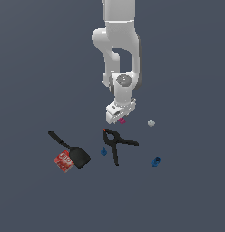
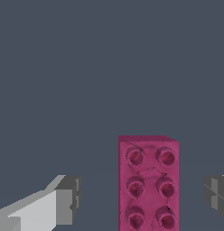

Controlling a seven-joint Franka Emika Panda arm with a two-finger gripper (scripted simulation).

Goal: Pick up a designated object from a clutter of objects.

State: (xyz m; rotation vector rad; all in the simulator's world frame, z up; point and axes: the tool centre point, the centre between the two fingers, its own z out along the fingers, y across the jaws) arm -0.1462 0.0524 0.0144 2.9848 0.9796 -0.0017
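Note:
The designated object, a small magenta studded block point(image 2: 148, 182), fills the wrist view between my two fingers point(image 2: 68, 198), with a gap on each side. In the exterior view only a sliver of the magenta block point(image 1: 122, 120) shows just under the white hand. My gripper point(image 1: 119, 118) is open and low over it, straddling it without touching. The rest of the clutter of objects lies nearer the exterior camera: a black spring clamp point(image 1: 116, 143), a black spatula point(image 1: 71, 149) and a red flat packet point(image 1: 62, 161).
A pale little ball point(image 1: 151, 123) sits to the exterior view's right of the gripper. One small blue piece point(image 1: 104, 152) lies beside the clamp, another blue piece point(image 1: 155, 161) further toward the exterior view's right. The floor is plain dark grey.

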